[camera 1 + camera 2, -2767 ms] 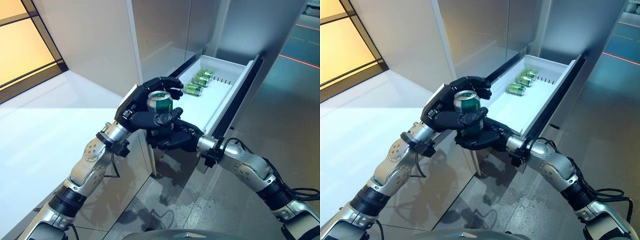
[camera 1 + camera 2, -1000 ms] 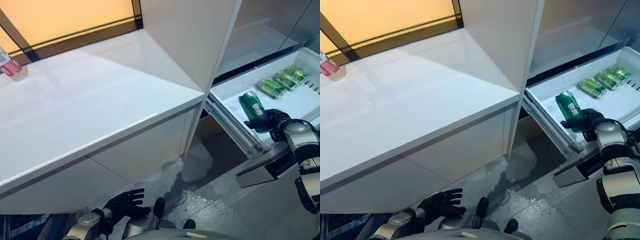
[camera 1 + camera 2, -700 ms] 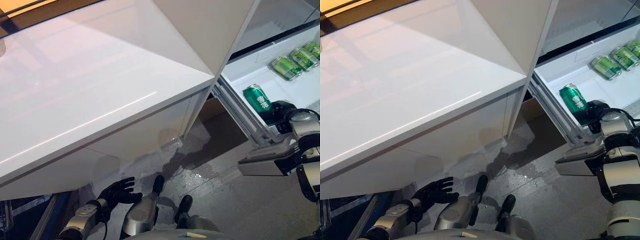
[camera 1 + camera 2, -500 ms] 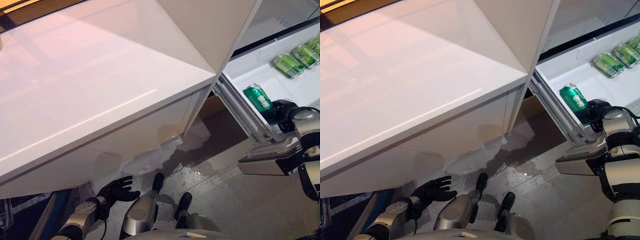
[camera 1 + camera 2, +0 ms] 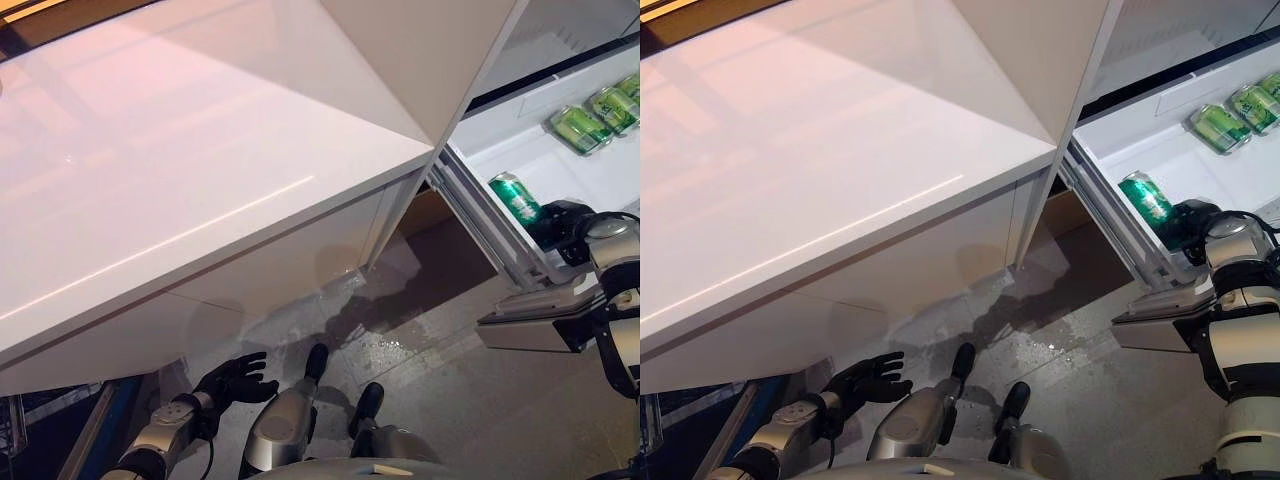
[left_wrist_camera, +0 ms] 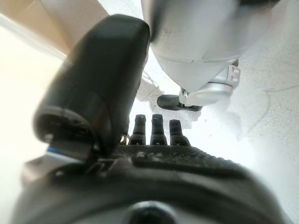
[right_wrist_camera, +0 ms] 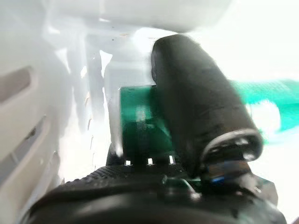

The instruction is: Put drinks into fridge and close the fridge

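Right eye view: right hand (image 5: 1196, 222) grips can (image 5: 1147, 204) inside drawer (image 5: 1110, 178).

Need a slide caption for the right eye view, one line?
Right hand holds a green can inside the open fridge drawer, near three lying cans; left hand hangs low.

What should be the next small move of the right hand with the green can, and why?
Probably lower the green can a little further and let go. The right hand holds it, tilted, inside the open fridge drawer near its front, apart from the three cans lying further back. The left hand hangs idle below.
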Robot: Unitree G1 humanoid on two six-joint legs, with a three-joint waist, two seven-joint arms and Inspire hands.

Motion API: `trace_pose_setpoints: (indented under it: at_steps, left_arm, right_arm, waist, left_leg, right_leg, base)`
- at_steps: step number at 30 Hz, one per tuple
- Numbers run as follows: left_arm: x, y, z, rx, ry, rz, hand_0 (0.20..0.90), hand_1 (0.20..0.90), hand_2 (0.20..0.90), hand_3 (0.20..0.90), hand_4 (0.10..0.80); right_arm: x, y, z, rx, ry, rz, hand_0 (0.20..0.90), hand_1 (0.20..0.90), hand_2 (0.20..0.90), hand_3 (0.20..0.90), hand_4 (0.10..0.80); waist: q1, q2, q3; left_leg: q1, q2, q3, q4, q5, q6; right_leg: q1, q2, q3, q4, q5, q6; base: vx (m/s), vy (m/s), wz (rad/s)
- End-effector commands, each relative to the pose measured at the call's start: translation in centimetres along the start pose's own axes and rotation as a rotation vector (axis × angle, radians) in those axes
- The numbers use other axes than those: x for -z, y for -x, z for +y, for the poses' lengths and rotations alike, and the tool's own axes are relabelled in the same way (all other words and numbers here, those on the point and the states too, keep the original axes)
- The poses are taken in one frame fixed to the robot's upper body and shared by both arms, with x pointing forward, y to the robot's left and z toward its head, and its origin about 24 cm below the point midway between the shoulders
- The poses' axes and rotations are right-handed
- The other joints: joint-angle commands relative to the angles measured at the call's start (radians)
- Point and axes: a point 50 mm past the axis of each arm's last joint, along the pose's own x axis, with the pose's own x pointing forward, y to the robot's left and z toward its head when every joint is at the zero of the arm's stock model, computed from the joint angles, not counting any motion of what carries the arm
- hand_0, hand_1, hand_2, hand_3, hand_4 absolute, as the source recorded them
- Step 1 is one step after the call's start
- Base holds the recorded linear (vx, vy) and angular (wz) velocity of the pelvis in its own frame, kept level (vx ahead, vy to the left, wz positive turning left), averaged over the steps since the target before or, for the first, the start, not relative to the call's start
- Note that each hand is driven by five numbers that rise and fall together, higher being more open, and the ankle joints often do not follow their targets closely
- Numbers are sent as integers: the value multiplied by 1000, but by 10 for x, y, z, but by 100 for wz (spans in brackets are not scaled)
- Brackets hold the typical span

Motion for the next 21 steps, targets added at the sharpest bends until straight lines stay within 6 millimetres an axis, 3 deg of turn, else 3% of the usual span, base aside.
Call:
trace_pose_setpoints:
  at_steps: [1, 3, 10, 15, 19, 21]
  left_arm:
    - [9, 1, -9, 28, -48, 16, 900, 900, 900, 900, 800]
    - [10, 1, -8, 23, -52, 23, 900, 900, 900, 900, 800]
    - [23, 5, -3, -7, -61, 81, 900, 900, 900, 900, 800]
    - [42, 9, -4, -21, -38, 133, 900, 900, 900, 900, 800]
    - [51, 9, -9, -23, -23, 156, 900, 900, 900, 900, 800]
    - [55, 9, -14, -20, -9, 162, 900, 900, 900, 900, 800]
  right_arm:
    - [-36, 10, -14, 37, 94, -166, 900, 900, 900, 900, 800]
    - [-43, 12, -12, 28, 91, -209, 900, 900, 900, 900, 800]
    - [-96, 32, 10, -76, 27, -531, 900, 900, 900, 900, 800]
    - [-134, 75, -1, 13, -299, -912, 900, 900, 900, 900, 800]
    - [-134, 98, -22, 205, -521, -1075, 900, 900, 900, 900, 800]
    - [-121, 103, -29, 339, -609, -1098, 900, 900, 900, 900, 800]
  waist:
    - [-12, 4, -3]
    - [-13, 1, -8]
    - [-35, -26, -42]
    - [-69, -51, -90]
    - [-97, -51, -127]
    - [-113, -47, -146]
  left_leg:
    - [-18, -3, 78, 124, -149, -7]
    - [-15, -3, 80, 122, -150, -8]
    - [6, -7, 99, 135, -167, -6]
    - [54, -10, 127, 143, -202, 3]
    - [71, -10, 141, 136, -214, 8]
    - [85, -10, 151, 124, -218, 11]
  right_leg:
    - [-108, -18, 39, 184, -56, -1]
    - [-105, -17, 39, 182, -56, 0]
    - [-84, -18, 52, 160, -44, 7]
    - [-45, -15, 87, 144, -47, 16]
    - [-37, -11, 114, 135, -46, 25]
    - [-31, -9, 129, 128, -44, 31]
  base:
    - [0, 0, 0]
    - [0, 0, 0]
    - [2, 8, -3]
    - [36, 21, -23]
    - [31, 35, -18]
    - [39, 47, -21]
